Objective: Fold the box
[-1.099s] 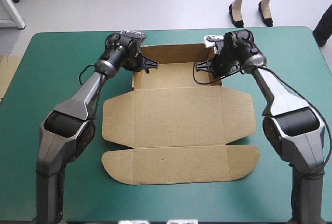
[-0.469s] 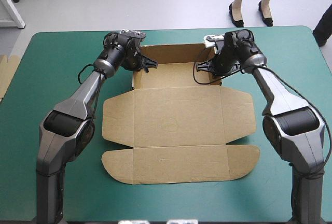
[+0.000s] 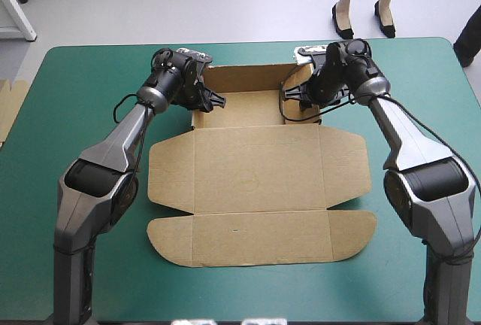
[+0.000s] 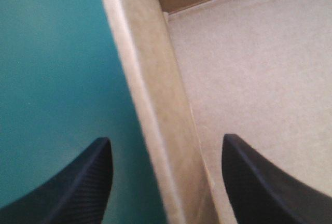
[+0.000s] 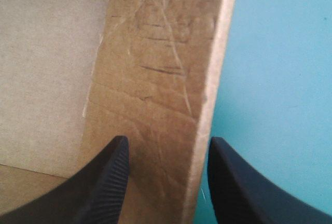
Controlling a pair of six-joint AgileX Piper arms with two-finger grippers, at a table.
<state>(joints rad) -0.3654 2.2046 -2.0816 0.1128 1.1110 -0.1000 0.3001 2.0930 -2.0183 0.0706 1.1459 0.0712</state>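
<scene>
The brown box [image 3: 255, 182] lies mid-table as an open tray at the far end, its lid and flaps flat toward the front. My left gripper [image 3: 212, 101] is at the tray's left wall [image 4: 155, 105]; in the left wrist view its black fingers [image 4: 88, 182] stand apart, one outside over the teal-green cover, one inside over the tray floor. My right gripper [image 3: 295, 103] is at the right wall [image 5: 155, 79]. There its fingers [image 5: 104, 182] also stand apart astride the wall's rim. Both grippers [image 4: 166, 140] [image 5: 168, 140] are open, and neither presses the board.
More brown board [image 3: 7, 107] shows at the table's left edge. The teal-green cover [image 3: 90, 77] lies bare to either side of the box and along the front edge. The tray's far wall [image 3: 248, 77] stands upright between the two wrists.
Both grippers were shut on the tray's side walls earlier; now their fingers have spread and let go. The walls stay upright and the arms have barely shifted.
</scene>
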